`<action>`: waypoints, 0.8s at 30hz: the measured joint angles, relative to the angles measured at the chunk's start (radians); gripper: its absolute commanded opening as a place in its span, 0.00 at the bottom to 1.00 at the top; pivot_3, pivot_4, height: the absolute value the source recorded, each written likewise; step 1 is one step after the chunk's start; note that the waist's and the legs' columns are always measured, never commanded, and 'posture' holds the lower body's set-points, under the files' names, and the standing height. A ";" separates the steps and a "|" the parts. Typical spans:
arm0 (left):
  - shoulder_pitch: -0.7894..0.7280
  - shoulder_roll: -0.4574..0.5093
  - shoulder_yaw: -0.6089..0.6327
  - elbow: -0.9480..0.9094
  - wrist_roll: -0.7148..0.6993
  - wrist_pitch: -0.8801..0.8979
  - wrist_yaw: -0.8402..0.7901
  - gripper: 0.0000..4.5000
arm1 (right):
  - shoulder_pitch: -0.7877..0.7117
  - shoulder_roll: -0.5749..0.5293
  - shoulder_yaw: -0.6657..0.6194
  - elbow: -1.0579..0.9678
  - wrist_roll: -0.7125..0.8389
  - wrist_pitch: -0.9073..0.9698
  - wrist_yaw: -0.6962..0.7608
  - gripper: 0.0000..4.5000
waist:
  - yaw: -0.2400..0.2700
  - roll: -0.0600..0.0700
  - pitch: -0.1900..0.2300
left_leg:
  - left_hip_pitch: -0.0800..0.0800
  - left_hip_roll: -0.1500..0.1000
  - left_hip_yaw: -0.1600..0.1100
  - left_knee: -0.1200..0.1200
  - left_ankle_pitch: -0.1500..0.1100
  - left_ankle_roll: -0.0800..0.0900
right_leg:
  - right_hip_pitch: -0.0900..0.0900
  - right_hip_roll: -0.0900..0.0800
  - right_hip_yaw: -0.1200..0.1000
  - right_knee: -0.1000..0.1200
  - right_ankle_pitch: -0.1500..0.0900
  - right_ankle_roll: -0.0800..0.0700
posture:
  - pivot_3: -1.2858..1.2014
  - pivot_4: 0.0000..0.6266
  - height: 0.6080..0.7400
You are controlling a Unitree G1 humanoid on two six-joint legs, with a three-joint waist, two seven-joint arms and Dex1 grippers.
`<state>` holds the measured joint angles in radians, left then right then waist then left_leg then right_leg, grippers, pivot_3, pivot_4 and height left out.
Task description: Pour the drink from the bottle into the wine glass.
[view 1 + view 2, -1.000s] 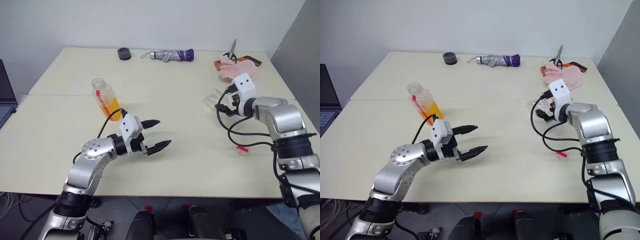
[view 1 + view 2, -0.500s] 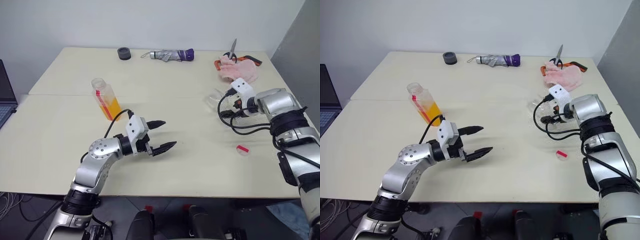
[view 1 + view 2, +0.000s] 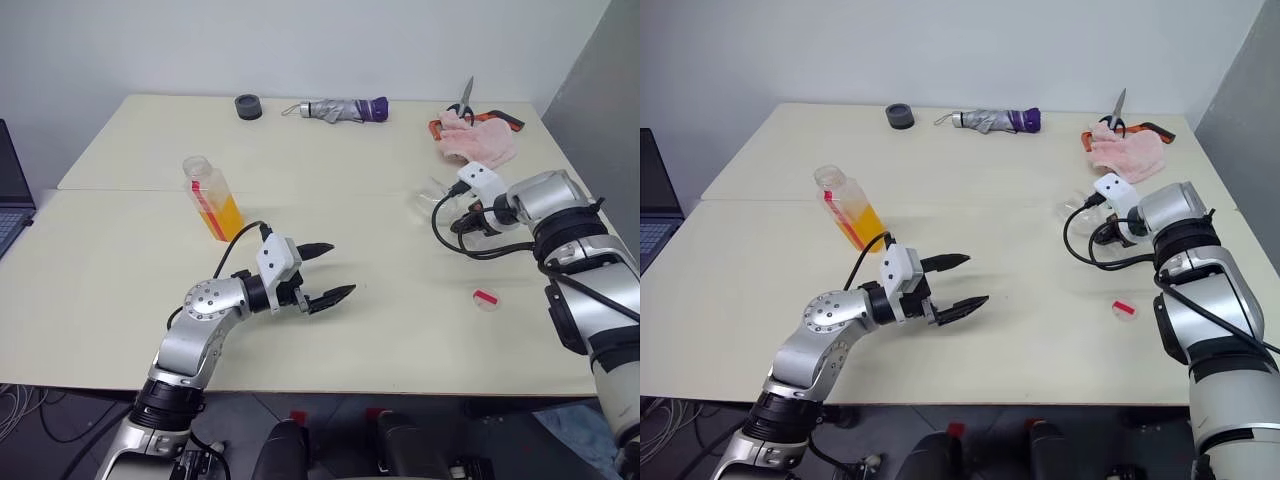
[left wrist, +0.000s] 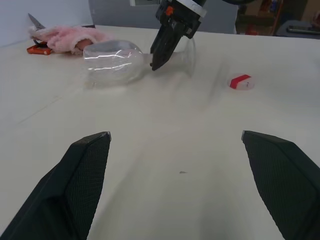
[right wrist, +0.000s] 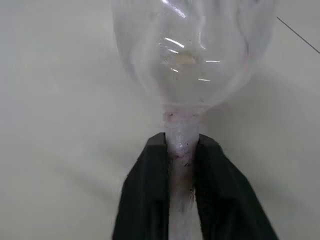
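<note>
The cream bench (image 3: 380,330) carries everything. The clear wine glass (image 4: 112,62) lies on its side at the bench's right, bowl rounded, thin stem pinched between the right gripper (image 5: 180,145) fingers. The bottle (image 3: 211,197) of orange drink (image 3: 222,216) stands upright, uncapped, just beyond the left gripper (image 3: 327,271), whose jaws gape wide, empty.

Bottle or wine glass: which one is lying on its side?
The wine glass, tipped over with the right gripper clamped on its stem. The bottle stands upright.
</note>
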<state>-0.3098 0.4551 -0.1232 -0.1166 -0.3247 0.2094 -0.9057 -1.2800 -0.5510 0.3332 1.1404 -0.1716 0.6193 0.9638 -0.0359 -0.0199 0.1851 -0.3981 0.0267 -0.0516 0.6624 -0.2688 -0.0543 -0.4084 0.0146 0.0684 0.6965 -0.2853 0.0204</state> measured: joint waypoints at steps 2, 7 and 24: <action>0.003 0.000 0.000 0.000 0.000 0.000 0.000 1.00 | -0.006 0.007 -0.014 0.006 0.002 0.002 -0.002 0.03 | 0.000 0.000 0.000 | 0.000 0.000 0.000 0.000 0.000 0.000 | 0.000 0.000 0.000 0.000 0.000 0.000 | 0.52 0.24 1.00; 0.012 0.009 0.009 0.000 -0.001 0.001 0.000 1.00 | -0.065 0.025 -0.131 0.020 0.064 0.047 -0.049 0.03 | -0.001 0.004 0.002 | -0.001 0.000 0.001 0.000 0.000 0.000 | -0.002 0.000 0.001 0.001 0.000 0.000 | 0.52 0.24 1.00; 0.036 0.181 0.170 -0.066 -0.168 0.203 -0.061 1.00 | 0.418 0.596 -0.426 -0.597 0.309 -0.437 -0.589 0.03 | -0.018 0.004 0.002 | -0.003 0.001 -0.001 0.001 0.000 0.000 | -0.003 -0.003 0.000 0.002 0.000 0.001 | 0.52 0.24 1.00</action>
<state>-0.2739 0.6366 0.0467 -0.1821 -0.4928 0.4124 -0.9672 -0.8617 0.0453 -0.0930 0.5435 0.1377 0.1823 0.3746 -0.0541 -0.0164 0.1872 -0.4009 0.0275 -0.0527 0.6630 -0.2686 -0.0547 -0.4115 0.0120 0.0685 0.6983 -0.2849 0.0209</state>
